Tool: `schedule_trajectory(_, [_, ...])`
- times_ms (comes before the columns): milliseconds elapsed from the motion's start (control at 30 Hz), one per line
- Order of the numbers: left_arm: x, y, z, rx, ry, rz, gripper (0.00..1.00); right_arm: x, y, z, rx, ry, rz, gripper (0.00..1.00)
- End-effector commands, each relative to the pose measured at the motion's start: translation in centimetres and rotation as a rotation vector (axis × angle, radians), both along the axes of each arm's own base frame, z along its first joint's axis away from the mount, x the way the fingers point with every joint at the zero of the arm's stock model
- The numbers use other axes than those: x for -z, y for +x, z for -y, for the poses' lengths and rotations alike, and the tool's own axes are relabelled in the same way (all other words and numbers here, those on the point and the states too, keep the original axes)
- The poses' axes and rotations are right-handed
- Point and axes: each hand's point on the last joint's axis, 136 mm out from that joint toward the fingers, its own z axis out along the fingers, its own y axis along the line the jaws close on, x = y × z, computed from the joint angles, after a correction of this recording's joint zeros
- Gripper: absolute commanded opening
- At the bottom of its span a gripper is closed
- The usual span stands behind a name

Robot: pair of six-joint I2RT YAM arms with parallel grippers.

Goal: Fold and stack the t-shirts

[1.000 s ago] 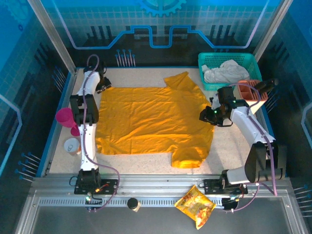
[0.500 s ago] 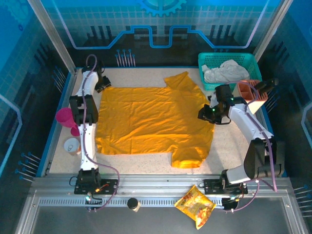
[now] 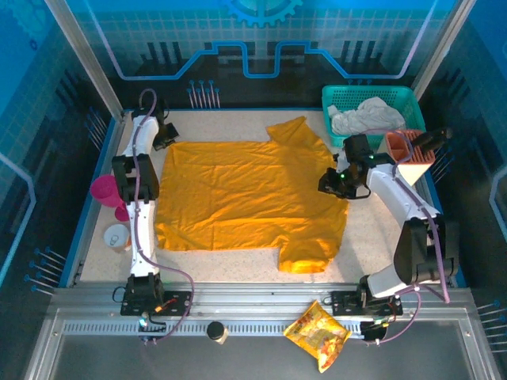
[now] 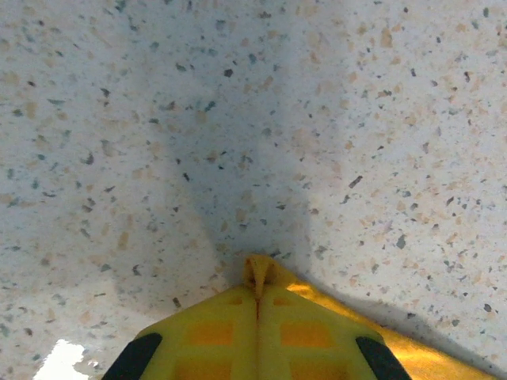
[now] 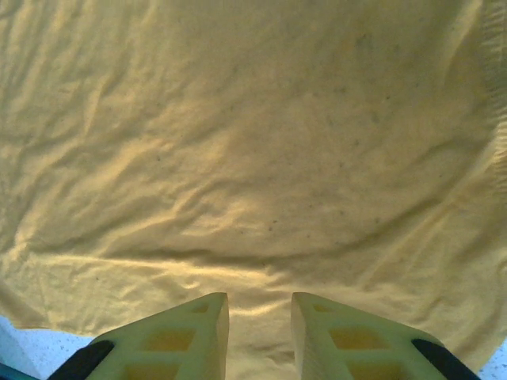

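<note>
As blue panels (image 3: 261, 32) enclose it, speckled, perhaps stone table (image 3: 372, 229) bears t-shirt (image 3: 245, 190)

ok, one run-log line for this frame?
t-shirt: spread flat, unfolded | left gripper: shut on its far-left corner | right gripper: part-open over its right edge

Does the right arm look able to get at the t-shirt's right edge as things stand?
Probably yes: the right gripper hangs over the t-shirt near that edge, jaws apart, with nothing in between.
</note>
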Motion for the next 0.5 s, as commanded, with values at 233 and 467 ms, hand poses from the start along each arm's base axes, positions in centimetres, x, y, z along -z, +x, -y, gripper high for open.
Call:
schedule_trajectory(233, [-6.6, -2.1, 3.1, 0.033, -0.063, 0.116, 0.0, -1.2, 13.0, 0.6, -0.137, -0.217, 0.14, 0.38])
schedule_trajectory(467, [-8.5, -3.3, 3.7, 0.044, -0.067, 0.14, 0.0, 3.6, 20.5, -1.1, -0.212, -0.267, 0.056, 0.35])
